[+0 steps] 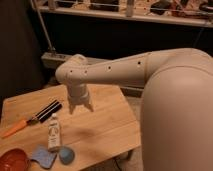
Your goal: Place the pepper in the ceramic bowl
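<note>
The pepper (19, 126) is slim and bright orange and lies at the table's left edge, its dull stem end pointing right toward the black striped bar. The ceramic bowl (13, 160) is glossy orange-red and sits at the front left corner, partly cut off by the frame. My gripper (80, 107) hangs fingers-down above the middle of the wooden table (110, 125), to the right of the pepper and well apart from it. It holds nothing.
A black striped flat bar (48, 110) lies next to the pepper's stem. A white bottle (54, 133) lies in front of it. A blue cloth (43, 155) and a small blue cup (66, 155) sit near the front edge. A dark shelf stands behind.
</note>
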`<state>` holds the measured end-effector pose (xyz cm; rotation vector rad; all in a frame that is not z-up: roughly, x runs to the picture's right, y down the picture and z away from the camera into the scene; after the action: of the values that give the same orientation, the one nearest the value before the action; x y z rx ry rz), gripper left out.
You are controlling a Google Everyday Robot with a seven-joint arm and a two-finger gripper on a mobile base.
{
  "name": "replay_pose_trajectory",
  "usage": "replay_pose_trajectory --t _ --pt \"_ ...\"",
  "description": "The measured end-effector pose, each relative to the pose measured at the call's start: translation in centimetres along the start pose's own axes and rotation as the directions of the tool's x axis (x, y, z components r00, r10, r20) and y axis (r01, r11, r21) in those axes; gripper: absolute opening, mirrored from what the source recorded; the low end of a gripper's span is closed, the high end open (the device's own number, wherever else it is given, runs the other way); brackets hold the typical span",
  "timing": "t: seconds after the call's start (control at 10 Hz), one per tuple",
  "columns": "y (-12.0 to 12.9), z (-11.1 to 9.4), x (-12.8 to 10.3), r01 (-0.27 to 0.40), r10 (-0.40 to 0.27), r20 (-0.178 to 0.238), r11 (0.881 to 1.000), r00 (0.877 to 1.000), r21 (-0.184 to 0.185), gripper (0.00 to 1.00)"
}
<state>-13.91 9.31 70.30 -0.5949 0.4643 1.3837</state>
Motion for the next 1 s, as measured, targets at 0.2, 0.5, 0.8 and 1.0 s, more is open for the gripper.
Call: replay_pose_trajectory --t 0.2,0.5,0.8,1.0 --pt "2.2 -0.2 -0.7 0.056 -0.056 0.009 0.998 0.998 0.002 0.65" --pt "7.6 0.2 -1.7 0.18 -0.18 0.018 0.983 0.983 0.019 0.65" --pt "13.4 0.7 -2.4 0.283 -0.283 0.015 0.959 0.959 0.033 0.65" --pt "18.1 1.5 -2.5 0.355 -0.355 0.004 0.934 0.935 0.034 0.65"
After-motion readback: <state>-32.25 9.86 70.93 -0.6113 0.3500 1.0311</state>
